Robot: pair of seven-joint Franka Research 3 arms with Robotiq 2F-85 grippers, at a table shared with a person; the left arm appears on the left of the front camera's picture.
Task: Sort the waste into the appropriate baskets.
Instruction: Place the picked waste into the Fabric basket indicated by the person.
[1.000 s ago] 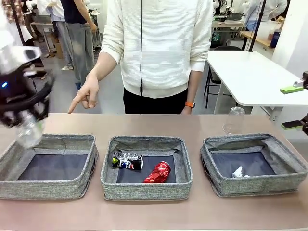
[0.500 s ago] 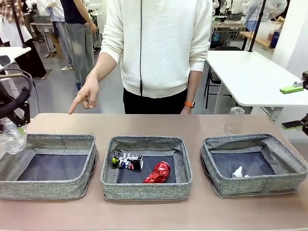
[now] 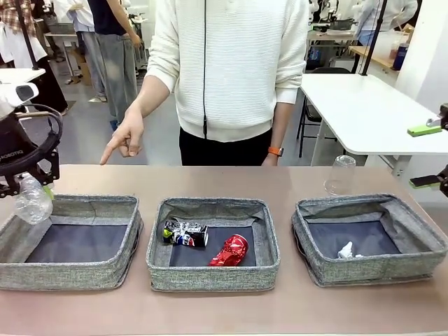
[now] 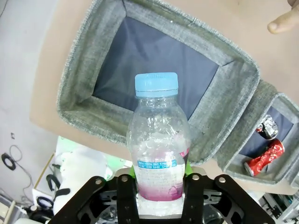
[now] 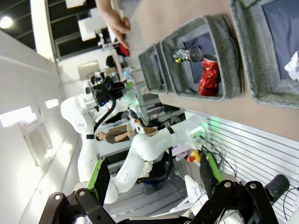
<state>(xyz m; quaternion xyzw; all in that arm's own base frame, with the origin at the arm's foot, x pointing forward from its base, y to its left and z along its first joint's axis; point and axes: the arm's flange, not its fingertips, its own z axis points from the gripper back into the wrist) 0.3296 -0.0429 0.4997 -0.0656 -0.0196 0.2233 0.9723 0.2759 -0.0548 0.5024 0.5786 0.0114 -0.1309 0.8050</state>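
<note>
Woven cloth, clear plastic, crushed metal

Between our left gripper's (image 4: 161, 186) matt black fingers we see a glossy clear plastic bottle (image 4: 158, 144) with a smooth blue cap; beyond it lie rough grey woven-fabric baskets (image 4: 81, 70), one holding a shiny dented red can (image 4: 264, 156).

We see a brown table (image 3: 224, 308) bearing three grey woven baskets (image 3: 213, 279) in a row; clear plastic cup (image 3: 341, 175) upturned behind the right one.

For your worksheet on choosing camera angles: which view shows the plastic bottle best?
The left wrist view: the plastic bottle stands central, blue cap and label plain, above the left basket. The front view catches it small at the left edge. The right wrist view barely shows it.
</note>
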